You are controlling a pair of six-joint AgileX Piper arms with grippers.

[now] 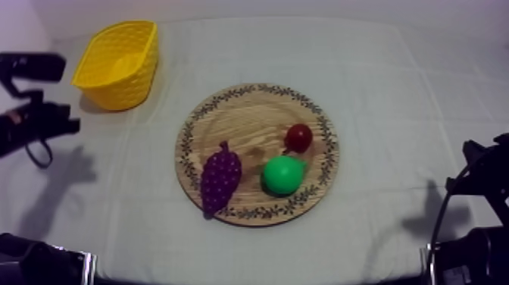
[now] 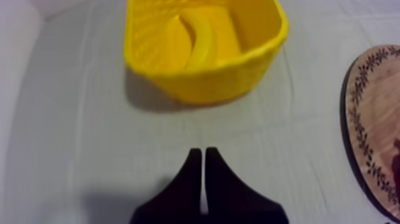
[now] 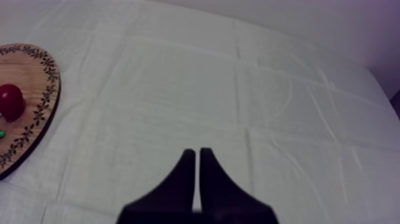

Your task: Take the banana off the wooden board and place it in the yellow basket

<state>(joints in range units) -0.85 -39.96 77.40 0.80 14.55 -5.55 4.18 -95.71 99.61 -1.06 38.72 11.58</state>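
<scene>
Banana (image 2: 205, 42) sits inside yellow basket (image 2: 202, 83), dead ahead of left gripper (image 2: 203, 150), long axis approx. pointing away from it. Left gripper pressed together, empty. Right gripper (image 3: 197, 151) likewise, farther off, beyond wooden board (image 1: 242, 121). Task looks done.

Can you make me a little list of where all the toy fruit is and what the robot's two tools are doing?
banana: lying inside the yellow basket
basket spot: on the cloth, apart from the wooden board, on the left arm's side
on the board: bunch of grapes, pear, small red fruit
left tool: shut on nothing, facing the basket
right tool: shut on nothing, over bare cloth beside the board
job: looks done
</scene>
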